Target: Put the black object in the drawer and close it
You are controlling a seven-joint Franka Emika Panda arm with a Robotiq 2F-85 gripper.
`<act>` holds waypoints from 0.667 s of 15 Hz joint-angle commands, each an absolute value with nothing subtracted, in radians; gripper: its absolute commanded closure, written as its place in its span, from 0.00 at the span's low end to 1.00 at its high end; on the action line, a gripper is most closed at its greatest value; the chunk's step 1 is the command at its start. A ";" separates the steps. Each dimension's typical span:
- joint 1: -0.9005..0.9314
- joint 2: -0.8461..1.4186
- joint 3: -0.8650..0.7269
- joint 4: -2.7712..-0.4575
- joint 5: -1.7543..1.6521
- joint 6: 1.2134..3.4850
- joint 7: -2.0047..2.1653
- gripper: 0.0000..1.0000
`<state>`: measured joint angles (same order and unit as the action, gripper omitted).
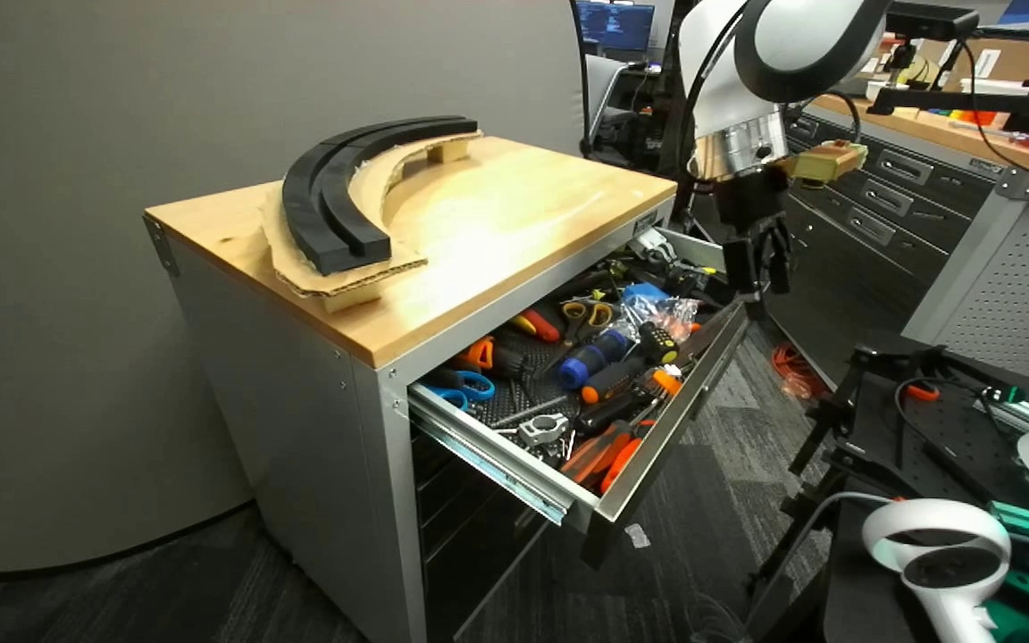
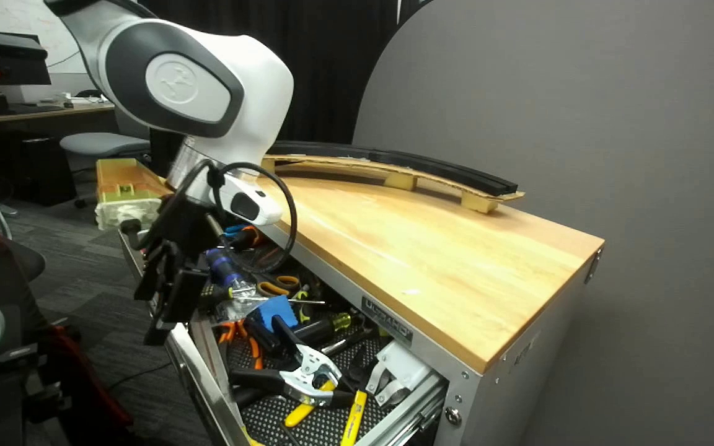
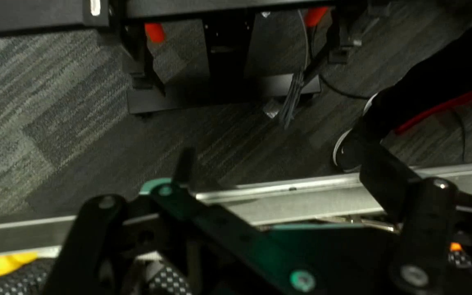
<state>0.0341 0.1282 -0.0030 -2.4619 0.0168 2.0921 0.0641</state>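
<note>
The drawer (image 1: pixel 657 435) is pulled out from under the wooden top and full of tools; it also shows in an exterior view (image 2: pixel 194 367). A stubby black item with yellow marks (image 1: pixel 657 342) lies among the tools; I cannot tell whether it is the black object, which I cannot make out elsewhere. My gripper (image 1: pixel 766 284) points down at the drawer's front wall, and it also shows in an exterior view (image 2: pixel 157 313). In the wrist view the gripper (image 3: pixel 283 172) is open, its fingers wide apart with nothing held. The metal front wall (image 3: pixel 301 200) shows between them.
A large black curved piece (image 1: pixel 305 201) rests on cardboard on the wooden cabinet top (image 1: pixel 514 214). A dark tool chest (image 1: pixel 890 196) stands behind the arm. A black cart (image 1: pixel 925 429) stands before the drawer. A person's foot (image 3: pixel 348 151) is on the floor near the drawer.
</note>
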 commanded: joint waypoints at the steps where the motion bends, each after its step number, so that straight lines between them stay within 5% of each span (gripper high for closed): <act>1: 0.012 0.040 -0.008 -2.508 0.021 1.978 0.042 0.00; 2: 0.014 0.056 -0.008 -2.520 0.001 2.014 0.071 0.02; 3: 0.021 0.065 -0.006 -2.536 -0.033 2.066 0.141 0.26; 5: 0.028 0.098 0.002 -2.566 -0.014 2.199 0.194 0.32; 10: 0.063 0.196 0.010 -2.598 -0.011 2.574 0.359 0.73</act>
